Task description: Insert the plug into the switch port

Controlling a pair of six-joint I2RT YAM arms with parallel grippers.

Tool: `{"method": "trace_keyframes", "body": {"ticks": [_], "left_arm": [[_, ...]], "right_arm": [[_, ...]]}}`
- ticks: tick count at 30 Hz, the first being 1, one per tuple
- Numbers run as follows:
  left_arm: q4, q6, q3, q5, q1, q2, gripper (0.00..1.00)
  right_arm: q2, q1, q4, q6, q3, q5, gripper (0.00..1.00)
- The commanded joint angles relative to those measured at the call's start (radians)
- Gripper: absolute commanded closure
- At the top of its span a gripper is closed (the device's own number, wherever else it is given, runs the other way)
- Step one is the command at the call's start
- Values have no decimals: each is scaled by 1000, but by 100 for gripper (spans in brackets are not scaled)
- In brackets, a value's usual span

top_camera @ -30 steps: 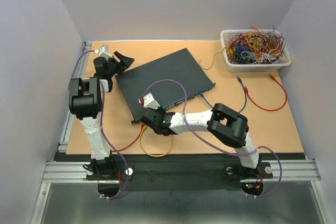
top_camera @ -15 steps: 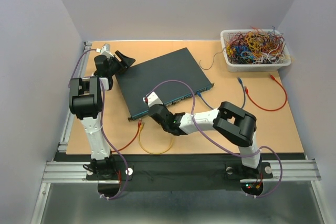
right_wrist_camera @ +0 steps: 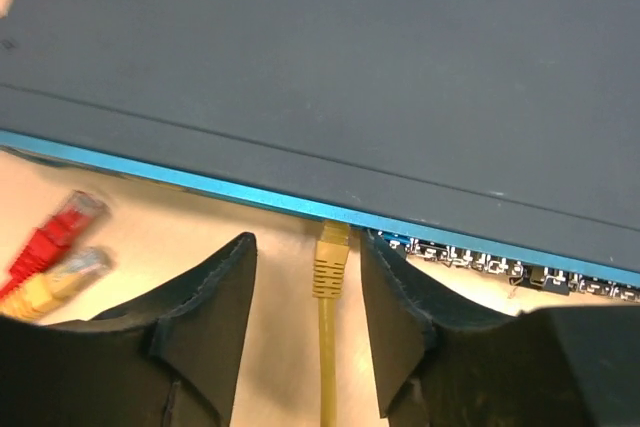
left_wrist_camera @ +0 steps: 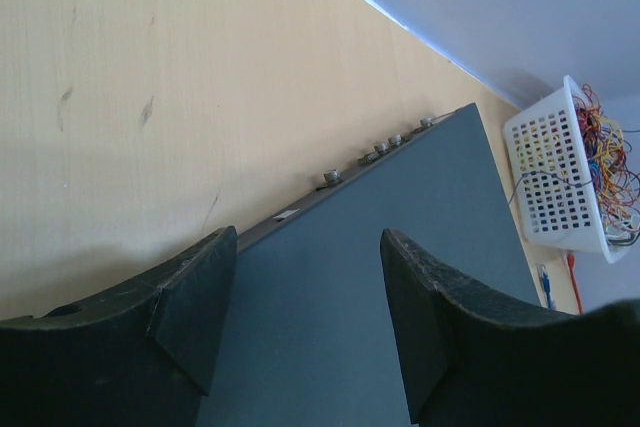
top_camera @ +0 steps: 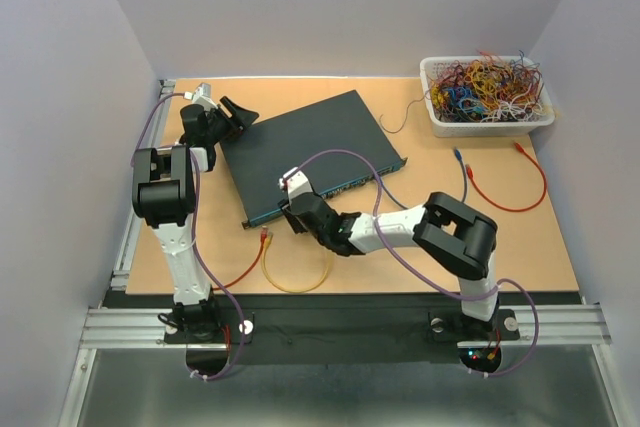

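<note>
On the worktop (top_camera: 560, 247) lies the teal switch (top_camera: 310, 152), our left gripper (left_wrist_camera: 305, 252) wide open over its far corner. Our right gripper (right_wrist_camera: 305, 259) stands half open astride the yellow plug (right_wrist_camera: 331, 259), not touching it, the plug's tip at a front port (right_wrist_camera: 336, 221). We should back straight off along the cable (right_wrist_camera: 325, 367), snagging nothing.

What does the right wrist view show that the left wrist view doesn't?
Right wrist only: the yellow plug at the front face of the switch, the port row beside it, two loose plugs. Left wrist only: the white basket of wires. Both: the dark teal switch top and the table.
</note>
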Motion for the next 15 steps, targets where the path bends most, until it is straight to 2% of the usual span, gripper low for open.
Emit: {"method": "trace_keyframes", "body": {"ticks": [1,6,9,15], "left_arm": [[-51,19,17,6,-6,12,30],[-53,24,19,3,-7,10,30],[-53,24,19,0,-7,10,30],[-54,25,22,1,-7,12,30]], "right_arm": [[-83,-22,122,56,-33,7,46],[-161,-22,92,80,-79,15,45],[-228,-22,84,106,-119,39,53],[-244,-25,11,187,-151,-22,59]]}}
